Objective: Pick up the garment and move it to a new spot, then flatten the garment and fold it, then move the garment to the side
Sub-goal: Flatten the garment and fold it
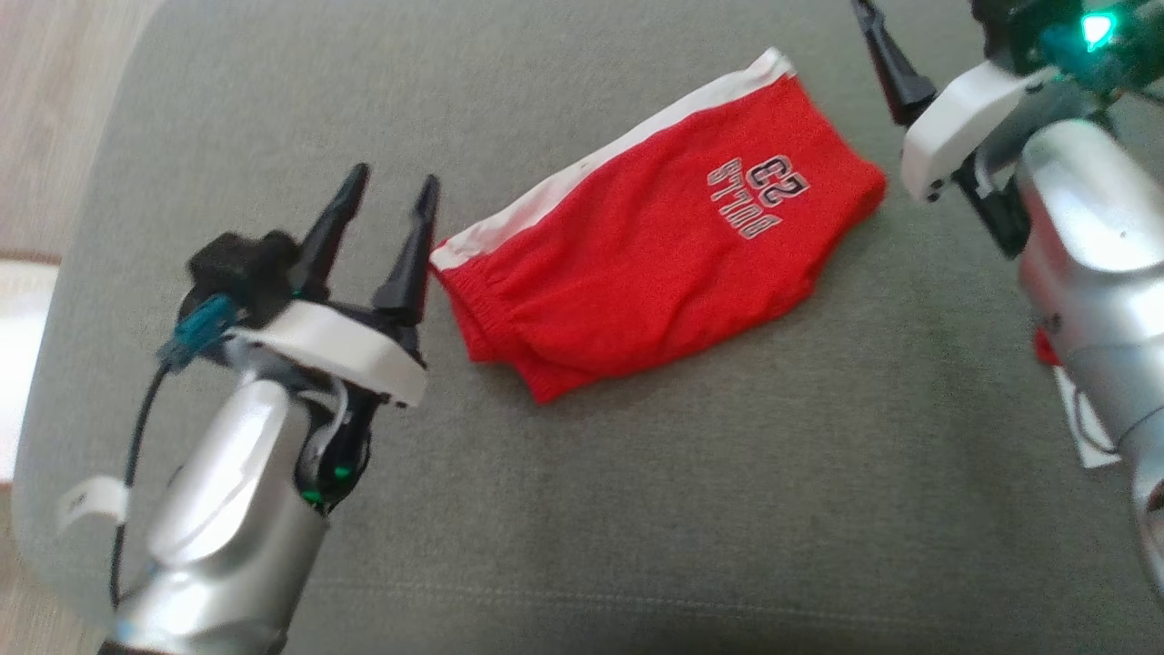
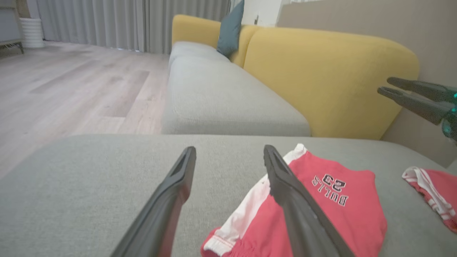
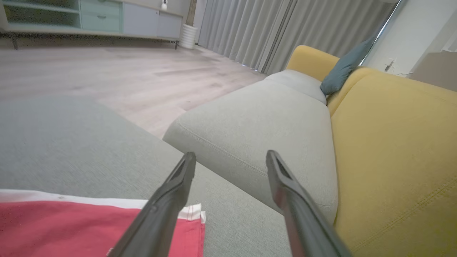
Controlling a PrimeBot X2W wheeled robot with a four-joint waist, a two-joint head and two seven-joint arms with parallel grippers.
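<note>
1. Shorts [image 1: 655, 227] are red w/ a white side stripe and "BULLS 23" print. They lie doubled over on grey sofa cushion [image 1: 637, 509], between the two sets of fingers.
2. L gripper [image 1: 394, 175]: fingers spread, nothing betw. them. The waistband end of the shorts sits well below the finger nearer the cloth. Not touching.
3. R gripper [image 3: 231, 154]: fingers spread too, empty. In the right wrist view the white-striped corner lies low beside one finger, not gripped.
4. Progress, my read: pick-up, re-spot, flatten and fold all look done. The cloth is a compact, fairly flat bundle w/ layers stacked and some puckering at the waistband.
5. Left to do, prob.: the final shift to the side. Whether this spot counts as "the side" can't be judged from here.
6. A second red-and-white garment [image 2: 432, 192] lies beyond the shorts from the L fingers, well apart from them. It prob. marks the side pile, but that's a guess.
</note>
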